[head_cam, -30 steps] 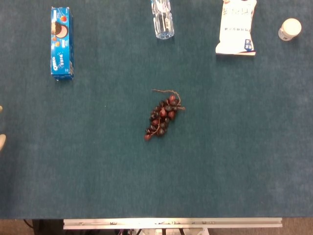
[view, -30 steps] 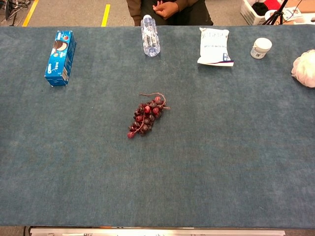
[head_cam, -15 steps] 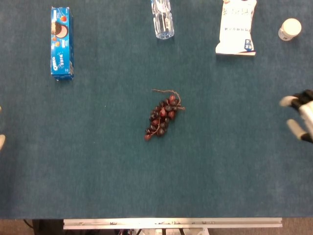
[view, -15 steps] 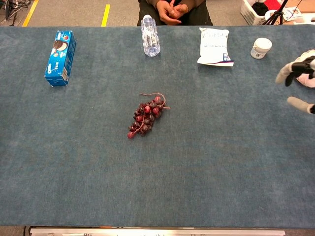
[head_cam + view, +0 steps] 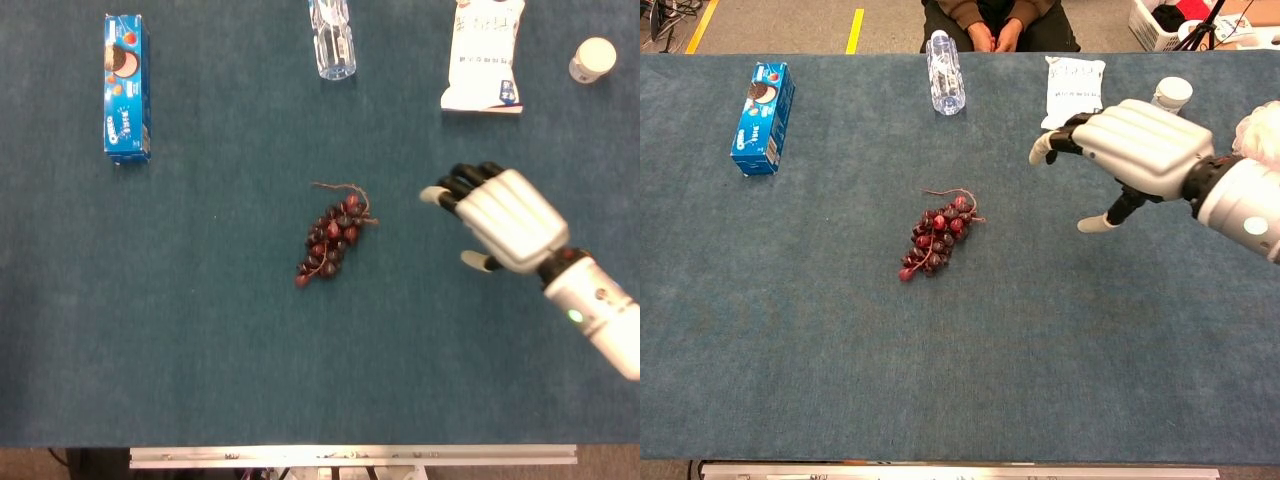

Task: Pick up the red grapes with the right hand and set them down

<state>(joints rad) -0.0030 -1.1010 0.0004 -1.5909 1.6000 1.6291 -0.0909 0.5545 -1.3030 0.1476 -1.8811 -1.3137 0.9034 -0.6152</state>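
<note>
A bunch of red grapes (image 5: 331, 236) (image 5: 937, 235) with a brown stem lies on the blue cloth near the table's middle. My right hand (image 5: 502, 217) (image 5: 1127, 150) hovers to the right of the grapes, apart from them, palm down, fingers spread toward the bunch and thumb held out. It holds nothing. My left hand does not show in either view.
Along the far side stand a blue cookie box (image 5: 126, 87) (image 5: 763, 104), a clear water bottle (image 5: 331, 38) (image 5: 944, 72), a white snack bag (image 5: 482, 58) (image 5: 1074, 95) and a small white jar (image 5: 593, 60) (image 5: 1172, 92). A person sits behind the table (image 5: 995, 22).
My right hand has come in from the right edge toward the grapes. A pale object at the left edge of the head view is gone. The grapes have not moved.
</note>
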